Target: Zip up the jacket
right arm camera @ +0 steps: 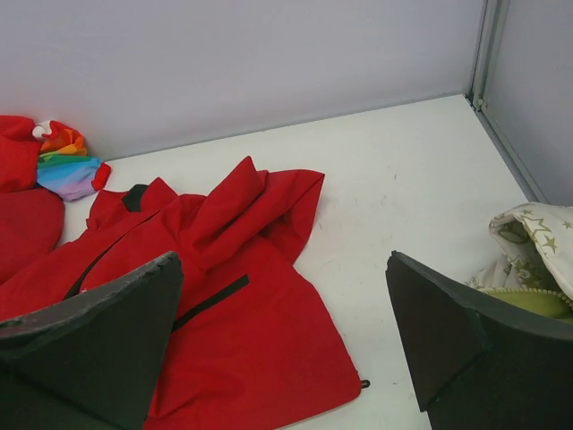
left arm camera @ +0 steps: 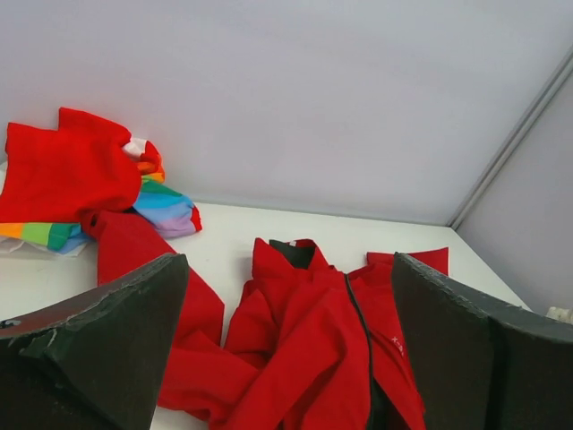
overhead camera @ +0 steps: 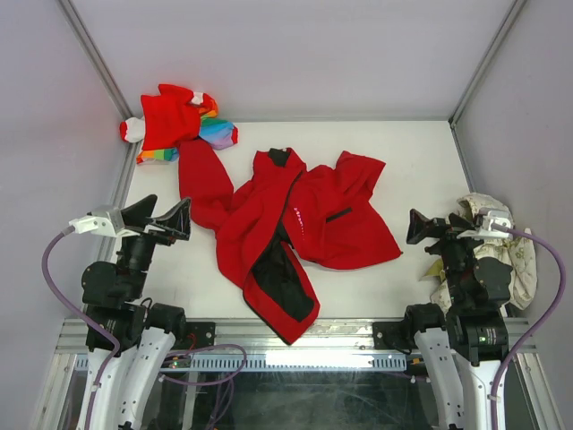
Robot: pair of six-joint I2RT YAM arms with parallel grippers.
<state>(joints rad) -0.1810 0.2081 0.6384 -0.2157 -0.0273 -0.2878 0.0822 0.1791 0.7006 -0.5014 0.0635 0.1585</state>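
The jacket point(overhead camera: 269, 215) lies rumpled at the middle of the white table point(overhead camera: 403, 161), collar far, its lower front parted near the hem so the black lining shows. The left gripper point(overhead camera: 166, 218) hovers near the left edge and the right gripper point(overhead camera: 437, 228) near the right; both have jaws spread wide, hold nothing, and are clear of the cloth.

The top view looks steeply down from high behind the near edge, taking in the whole desk point(overhead camera: 421, 161). Each wrist view sits low, looking out through the spread left claw point(left arm camera: 286, 260) or right claw point(right arm camera: 282, 260) toward the far wall point(left arm camera: 313, 90). All three share the jacket point(overhead camera: 295, 224) and the striped garment point(overhead camera: 179, 121). The cream cloth point(overhead camera: 521, 260) shows from the top and right wrist, and just a sliver of it from the left wrist.
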